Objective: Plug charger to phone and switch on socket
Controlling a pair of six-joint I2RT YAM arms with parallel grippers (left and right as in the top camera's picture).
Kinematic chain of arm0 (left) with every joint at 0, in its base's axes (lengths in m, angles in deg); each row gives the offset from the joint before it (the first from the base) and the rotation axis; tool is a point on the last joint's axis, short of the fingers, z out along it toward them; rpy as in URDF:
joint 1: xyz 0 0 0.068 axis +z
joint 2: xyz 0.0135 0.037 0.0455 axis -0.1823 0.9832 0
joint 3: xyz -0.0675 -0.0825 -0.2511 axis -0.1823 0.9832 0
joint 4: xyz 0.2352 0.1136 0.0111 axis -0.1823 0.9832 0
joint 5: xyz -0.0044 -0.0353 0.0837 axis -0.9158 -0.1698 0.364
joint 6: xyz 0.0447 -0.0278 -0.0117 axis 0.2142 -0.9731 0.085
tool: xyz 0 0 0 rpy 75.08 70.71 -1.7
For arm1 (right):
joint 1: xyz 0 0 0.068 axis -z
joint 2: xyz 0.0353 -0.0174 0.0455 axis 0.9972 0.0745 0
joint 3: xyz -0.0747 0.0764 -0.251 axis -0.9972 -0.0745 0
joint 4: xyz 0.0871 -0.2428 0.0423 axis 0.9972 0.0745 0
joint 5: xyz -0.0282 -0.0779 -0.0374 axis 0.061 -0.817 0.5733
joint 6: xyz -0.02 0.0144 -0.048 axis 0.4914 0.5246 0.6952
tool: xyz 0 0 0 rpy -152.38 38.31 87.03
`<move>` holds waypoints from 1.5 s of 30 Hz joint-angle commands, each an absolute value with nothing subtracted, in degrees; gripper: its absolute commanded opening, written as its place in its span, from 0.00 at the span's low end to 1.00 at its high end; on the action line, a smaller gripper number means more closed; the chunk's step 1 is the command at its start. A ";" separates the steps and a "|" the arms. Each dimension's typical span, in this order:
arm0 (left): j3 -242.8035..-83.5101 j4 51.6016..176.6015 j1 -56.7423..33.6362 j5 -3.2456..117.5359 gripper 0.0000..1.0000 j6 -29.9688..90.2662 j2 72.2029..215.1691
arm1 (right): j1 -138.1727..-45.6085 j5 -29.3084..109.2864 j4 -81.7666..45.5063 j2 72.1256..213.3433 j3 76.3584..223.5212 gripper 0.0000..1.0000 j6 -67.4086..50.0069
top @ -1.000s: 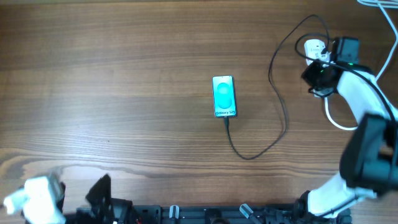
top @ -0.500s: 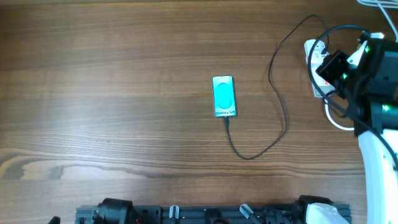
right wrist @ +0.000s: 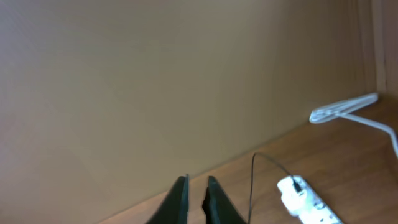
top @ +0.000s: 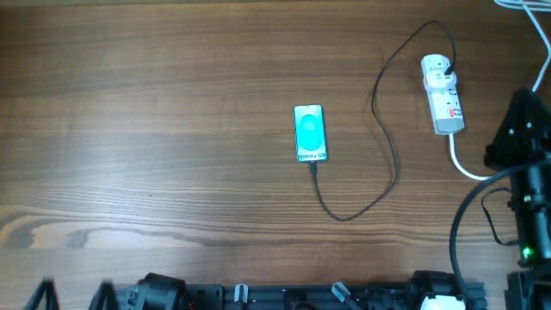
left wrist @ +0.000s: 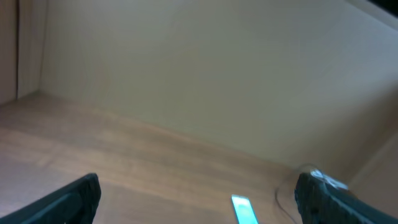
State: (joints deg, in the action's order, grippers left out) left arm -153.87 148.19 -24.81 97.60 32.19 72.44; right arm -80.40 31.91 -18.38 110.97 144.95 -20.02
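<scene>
While the socket [top: 442, 108] at far right holds the plug of the charger [top: 394, 168], its cable meets the phone [top: 310, 133]. Left gripper [left wrist: 197, 184] gapes empty; right gripper [right wrist: 196, 180], nearly closed and empty, is cut off below

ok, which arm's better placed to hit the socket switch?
Right, I'd say. The right arm sits beside the socket in the overhead view, and the right gripper has it well below it. The left gripper sees it far off, past the phone.
</scene>
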 commanded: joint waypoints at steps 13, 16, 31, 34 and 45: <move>-96.19 85.00 -24.96 99.85 1.00 20.89 75.18 | -80.65 33.36 -15.19 110.75 145.56 0.29 -18.80; -91.64 82.70 -24.96 99.85 1.00 20.89 76.31 | -80.65 37.20 -16.00 110.75 145.54 0.52 -19.00; -90.99 106.75 -24.96 99.83 1.00 21.09 77.21 | -80.65 37.09 9.29 111.58 145.32 0.99 -19.00; -90.99 106.75 -24.98 99.83 1.00 21.09 77.21 | -80.65 35.45 15.37 111.58 145.25 1.00 -18.82; -90.99 106.75 -24.96 99.81 1.00 21.09 77.21 | -80.69 41.07 -31.63 92.45 111.13 0.99 -7.19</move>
State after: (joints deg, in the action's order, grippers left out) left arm -90.96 106.51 -24.81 99.13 21.05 77.10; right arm -80.40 35.52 -22.36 99.29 121.54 -12.07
